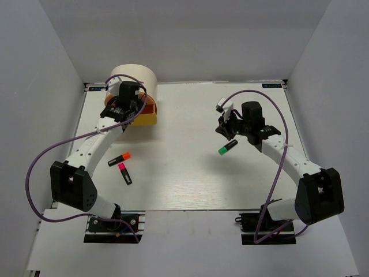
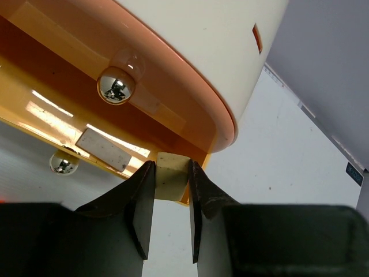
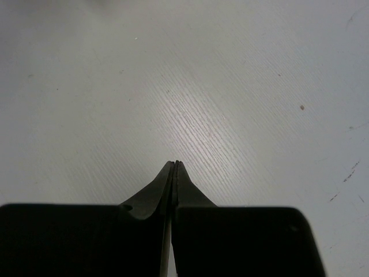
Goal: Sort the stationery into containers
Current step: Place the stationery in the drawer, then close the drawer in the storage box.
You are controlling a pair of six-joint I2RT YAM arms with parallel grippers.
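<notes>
cabinet (image 1: 134,75): cream and round, far-left corner of the table (image 1: 190,184), orange drawer (image 1: 151,104) and yellow drawer (image 1: 147,119) jutting out.
left gripper (image 2: 172,167): up at the yellow drawer's lip, jaws narrow, pinching the tan block (image 2: 172,180).
right gripper (image 3: 174,165): over the table's right half, jaws pressed together on nothing.
green-capped marker (image 1: 228,148): on the table just beside the right gripper, toward the near edge.
orange-capped marker (image 1: 119,159), pink-capped marker (image 1: 125,173): close together toward the left edge.
grey block (image 2: 104,149): flat inside the yellow drawer.

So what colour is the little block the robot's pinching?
Pale tan. The block shows best in the left wrist view.
</notes>
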